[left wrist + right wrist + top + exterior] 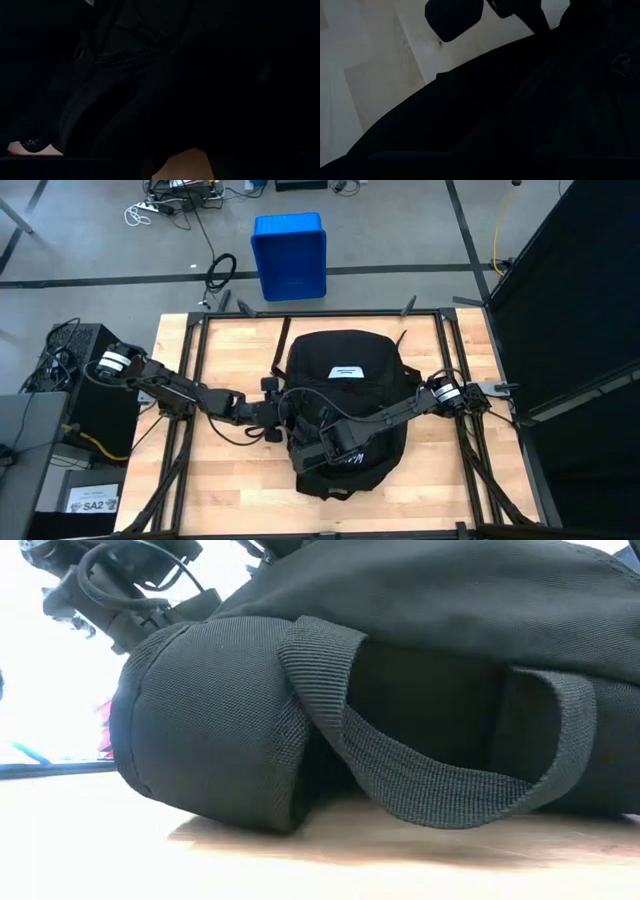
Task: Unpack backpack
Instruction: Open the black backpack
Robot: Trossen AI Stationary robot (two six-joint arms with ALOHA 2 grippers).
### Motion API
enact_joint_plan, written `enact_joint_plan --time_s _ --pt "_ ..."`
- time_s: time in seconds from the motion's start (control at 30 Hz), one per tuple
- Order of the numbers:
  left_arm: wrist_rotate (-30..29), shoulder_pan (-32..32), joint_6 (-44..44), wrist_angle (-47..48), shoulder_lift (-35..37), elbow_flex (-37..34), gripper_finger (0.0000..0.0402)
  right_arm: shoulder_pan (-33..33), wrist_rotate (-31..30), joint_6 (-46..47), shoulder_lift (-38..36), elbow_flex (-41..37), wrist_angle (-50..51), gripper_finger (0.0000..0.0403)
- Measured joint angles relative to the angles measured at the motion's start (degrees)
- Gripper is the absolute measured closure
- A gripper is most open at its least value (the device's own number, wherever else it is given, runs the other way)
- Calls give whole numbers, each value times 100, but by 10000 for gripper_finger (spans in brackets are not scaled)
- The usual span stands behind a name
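- Here, the large black fabric backpack (345, 405) with its white rectangular label (345, 371) lies flat in the middle of my pale wooden desk (225, 480).
- My left tool (285, 420) is at the backpack's left side, against the fabric; I cannot tell whether it pinches anything.
- My right tool (325, 448) rests over the backpack's front, pressed together; a hold on the fabric I cannot make out.
- A blue plastic bin (289, 256) stands on the floor beyond the desk.
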State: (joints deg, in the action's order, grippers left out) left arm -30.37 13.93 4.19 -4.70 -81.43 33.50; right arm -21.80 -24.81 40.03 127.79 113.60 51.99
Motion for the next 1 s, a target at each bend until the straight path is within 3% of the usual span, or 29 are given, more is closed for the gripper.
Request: enact_joint_plan --time_s 0.37,0.77,1.0 --pt "-151 -5 638 -359 -75 0 270 4 -16 -4 0 0 -74 403" --pt "155 -269 965 -888 -454 2 186 22 39 -8 0 -4 -127 403" --pt "272 -498 1098 -1587 -1039 13 179 31 38 -6 0 -12 -121 403"
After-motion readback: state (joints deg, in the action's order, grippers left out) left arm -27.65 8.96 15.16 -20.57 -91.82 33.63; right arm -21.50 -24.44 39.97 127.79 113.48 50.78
